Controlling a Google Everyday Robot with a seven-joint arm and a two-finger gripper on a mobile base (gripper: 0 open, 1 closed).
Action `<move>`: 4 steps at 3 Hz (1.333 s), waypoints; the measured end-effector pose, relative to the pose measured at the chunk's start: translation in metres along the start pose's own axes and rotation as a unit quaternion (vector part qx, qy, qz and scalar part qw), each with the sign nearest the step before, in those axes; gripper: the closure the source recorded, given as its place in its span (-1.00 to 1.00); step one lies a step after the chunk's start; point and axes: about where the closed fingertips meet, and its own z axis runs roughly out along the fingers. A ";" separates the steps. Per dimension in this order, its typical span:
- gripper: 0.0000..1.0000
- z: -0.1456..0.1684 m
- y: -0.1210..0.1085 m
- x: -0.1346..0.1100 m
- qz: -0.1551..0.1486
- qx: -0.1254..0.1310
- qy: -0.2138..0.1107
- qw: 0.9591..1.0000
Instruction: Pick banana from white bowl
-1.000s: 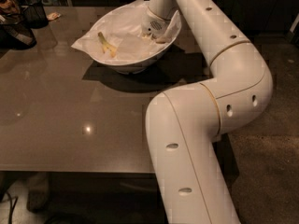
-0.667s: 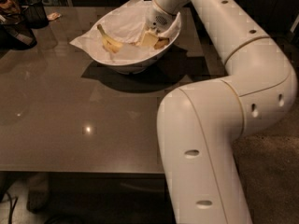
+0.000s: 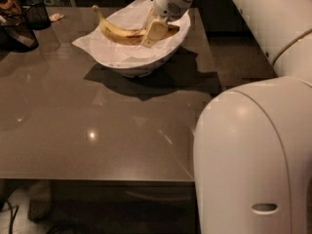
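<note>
The banana [image 3: 118, 34] is yellow with brown marks. Its greenish stem points up and to the left, and it sits at rim height over the white bowl [image 3: 140, 65]. The bowl is lined with crinkled white paper [image 3: 92, 44] and stands at the far middle of the table. My gripper [image 3: 155, 31] reaches down from the upper right and is shut on the banana near its right end. One cream finger [image 3: 154, 34] lies across the front of the fruit and the other finger is hidden behind it.
The brown glossy table [image 3: 97, 130] has its near edge at the bottom. A black mesh cup [image 3: 36, 12] and a dark object [image 3: 17, 35] stand at the far left. My own large white arm [image 3: 253, 155] fills the right side of the view.
The gripper went down into the bowl, closed on the banana and raised it. The banana now shows full length at rim height. The view has not shifted.
</note>
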 end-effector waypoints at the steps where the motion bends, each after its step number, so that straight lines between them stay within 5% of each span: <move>1: 1.00 -0.003 0.001 -0.006 -0.008 0.007 0.011 1.000; 2: 1.00 -0.039 0.048 -0.011 0.000 0.041 0.018 0.999; 4: 1.00 -0.041 0.068 -0.007 0.004 0.032 0.024 0.999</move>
